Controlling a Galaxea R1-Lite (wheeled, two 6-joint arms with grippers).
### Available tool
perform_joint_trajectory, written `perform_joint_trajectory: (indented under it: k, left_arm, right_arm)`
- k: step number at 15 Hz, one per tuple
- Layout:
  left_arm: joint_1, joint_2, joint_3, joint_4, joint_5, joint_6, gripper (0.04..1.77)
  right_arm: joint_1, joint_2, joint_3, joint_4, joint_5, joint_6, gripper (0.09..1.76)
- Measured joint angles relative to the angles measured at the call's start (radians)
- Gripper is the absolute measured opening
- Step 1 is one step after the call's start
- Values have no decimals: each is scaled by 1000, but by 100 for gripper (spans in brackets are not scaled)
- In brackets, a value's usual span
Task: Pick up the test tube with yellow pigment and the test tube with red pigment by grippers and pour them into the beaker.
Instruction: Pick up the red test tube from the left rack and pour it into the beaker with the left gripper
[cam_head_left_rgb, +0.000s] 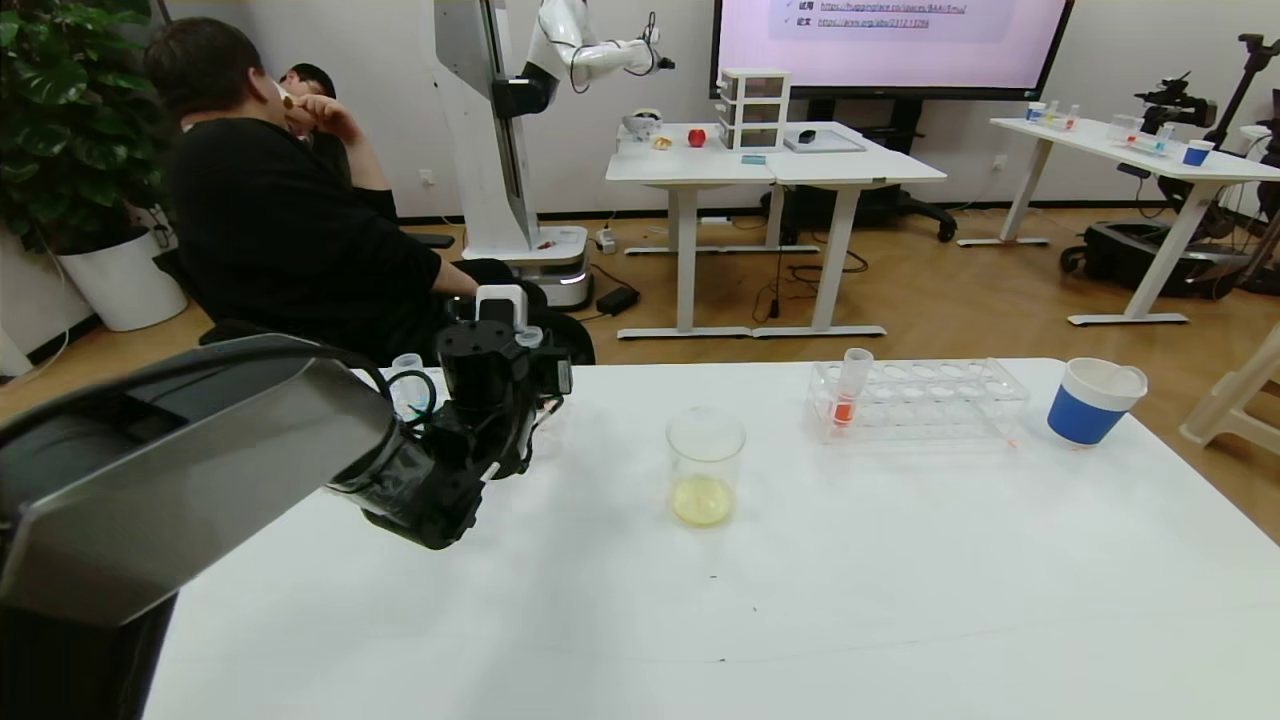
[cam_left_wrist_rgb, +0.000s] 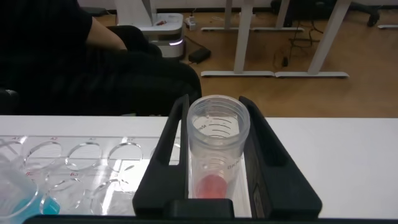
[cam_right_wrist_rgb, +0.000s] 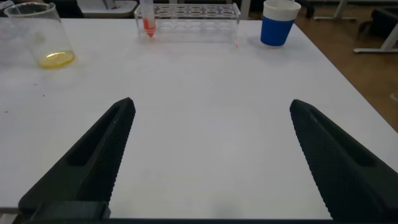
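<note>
My left wrist hides its rack in the head view; my left fingers (cam_left_wrist_rgb: 168, 155) cover the tube's (cam_left_wrist_rgb: 217, 152) sides, its bottom cut off.

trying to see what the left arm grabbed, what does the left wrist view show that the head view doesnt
Only the left wrist view: the left gripper shut on a red tube, beside a rack with blue liquid at the edge.

Only the head view: the beaker with yellow liquid, a second rack holding another red tube, a blue cup.

Both: the white table and the left gripper, whose grip the head view hides.
</note>
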Motion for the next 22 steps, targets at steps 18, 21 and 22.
perform_joint_trajectory:
  k: [18, 21, 22]
  left_arm:
    - [-49, -154, -15, -1, -631, 102, 52]
    - [-61, -143, 18, -41, -809, 221, 52]
    - [-67, -140, 27, -47, -837, 254, 52]
  right_arm:
    - [0, 0, 0, 0, 0, 0, 174]
    - [0, 0, 0, 0, 0, 0, 174]
    - [0, 0, 0, 0, 0, 0, 174]
